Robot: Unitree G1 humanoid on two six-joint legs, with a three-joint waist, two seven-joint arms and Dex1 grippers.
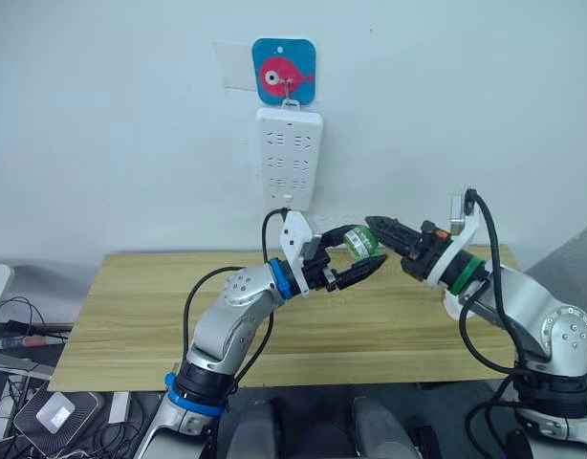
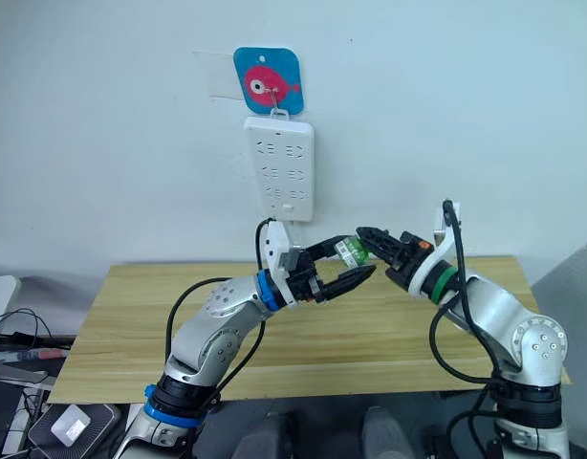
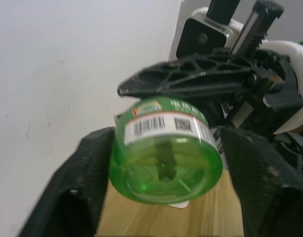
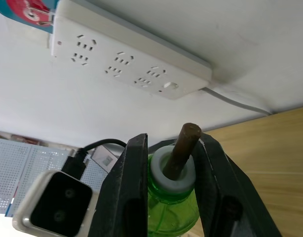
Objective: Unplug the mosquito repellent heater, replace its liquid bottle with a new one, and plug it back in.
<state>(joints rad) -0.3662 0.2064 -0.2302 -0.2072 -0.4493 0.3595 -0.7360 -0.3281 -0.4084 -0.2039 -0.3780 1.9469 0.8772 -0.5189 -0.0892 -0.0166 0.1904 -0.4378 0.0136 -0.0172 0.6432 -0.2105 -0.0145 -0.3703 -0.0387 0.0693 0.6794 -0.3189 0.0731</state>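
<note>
Light wooden rectangular desk (image 1: 131, 316) stands against a white wall, top bare but for a white object. Long white plastic power strip (image 1: 290, 158) hangs upright on the wall above the desk's back edge, on a hook under a square blue card with a pink fish (image 1: 283, 71); sockets all unoccupied, cable leaving its lower end.

Left gripper (image 1: 356, 258) and right gripper (image 1: 375, 228) meet in the air above the middle of the desk, nearer the back edge. Right gripper fingers clamped on the neck of a small translucent green liquid bottle (image 1: 363, 239), either side of its white collar and brown wick (image 4: 183, 143). Bottle's long axis roughly level, wick end toward the right gripper, flat base toward the left gripper. Left gripper fingers (image 3: 87, 177) spread apart, flanking the bottle's base; contact can't be made out.

Bottle label: barcode and QR code on a white strip; green lettering above is unreadable.
</note>
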